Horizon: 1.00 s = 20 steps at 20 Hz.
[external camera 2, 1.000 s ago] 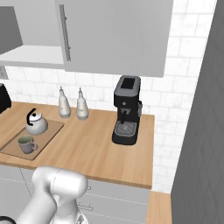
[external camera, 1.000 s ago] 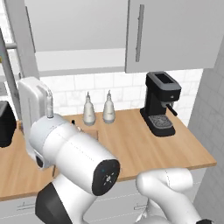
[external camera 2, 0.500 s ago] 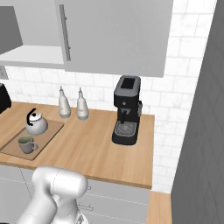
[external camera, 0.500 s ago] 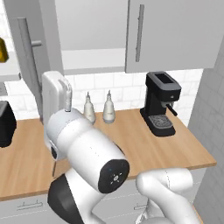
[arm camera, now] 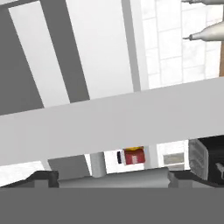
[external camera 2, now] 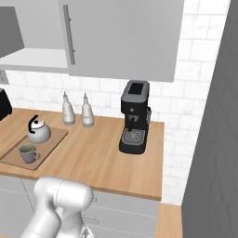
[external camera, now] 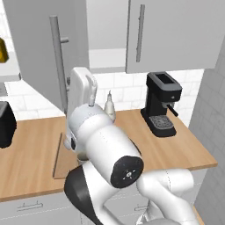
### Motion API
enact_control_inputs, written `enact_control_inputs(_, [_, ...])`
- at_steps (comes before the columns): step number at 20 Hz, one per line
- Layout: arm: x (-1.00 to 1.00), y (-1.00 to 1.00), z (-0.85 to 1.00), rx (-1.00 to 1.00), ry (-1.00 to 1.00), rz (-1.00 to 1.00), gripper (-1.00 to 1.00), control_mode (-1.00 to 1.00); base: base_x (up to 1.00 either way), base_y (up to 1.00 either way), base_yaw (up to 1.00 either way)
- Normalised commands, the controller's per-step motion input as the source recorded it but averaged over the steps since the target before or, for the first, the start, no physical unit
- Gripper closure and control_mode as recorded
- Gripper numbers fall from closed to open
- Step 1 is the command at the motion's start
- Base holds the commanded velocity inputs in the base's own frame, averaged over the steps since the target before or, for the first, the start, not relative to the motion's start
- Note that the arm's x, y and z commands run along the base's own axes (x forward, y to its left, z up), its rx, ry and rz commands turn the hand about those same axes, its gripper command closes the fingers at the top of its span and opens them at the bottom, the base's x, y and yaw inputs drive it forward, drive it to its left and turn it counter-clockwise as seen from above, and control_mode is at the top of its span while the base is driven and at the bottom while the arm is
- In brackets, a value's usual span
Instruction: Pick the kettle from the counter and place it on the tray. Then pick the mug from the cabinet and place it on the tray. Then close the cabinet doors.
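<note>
The kettle (external camera 2: pixel 38 133) and the mug (external camera 2: pixel 29 153) both stand on the tray (external camera 2: pixel 49 142), on the counter (external camera 2: pixel 97 158) at the left. The cabinet (external camera 2: pixel 32 58) shows its white shelf. Its left door (external camera: pixel 35 52) stands partly swung, with its bar handle (external camera: pixel 57 61) facing me; the right door (external camera: pixel 176 35) is closed. In the hand view my gripper (arm camera: pixel 113 177) is open, and a grey bar (arm camera: pixel 113 178), apparently the door handle, lies between its fingertips (arm camera: pixel 41 177). My arm (external camera: pixel 101 145) rises beside the left door's lower edge.
A black coffee machine (external camera 2: pixel 135 116) stands at the back right of the counter. Two white bottles (external camera 2: pixel 69 114) (external camera 2: pixel 87 114) stand by the tiled wall behind the tray. A black appliance (external camera: pixel 6 123) sits at the counter's far left.
The left door has swung to the right in the left base view, toward the cabinet, and my arm has risen and moved with it. Kettle, mug and tray have not moved.
</note>
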Motion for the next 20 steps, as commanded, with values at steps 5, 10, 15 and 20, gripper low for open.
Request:
enact_control_inputs(5, [0.51, -0.58, 0.0, 0.04, 0.01, -0.14, -1.0, -1.0, 0.0, 0.0, 0.0])
enact_control_inputs(10, [0.57, -0.59, 0.0, 0.04, 0.05, -0.16, -1.0, -1.0, 0.0, 0.0, 0.0])
enact_control_inputs(15, [0.71, -0.5, -0.03, 0.05, 0.11, -0.15, -1.0, -1.0, 0.0, 0.0, 0.0])
enact_control_inputs(20, [0.81, -0.34, -0.1, 0.06, 0.11, -0.06, -1.0, -1.0, 0.0, 0.0, 0.0])
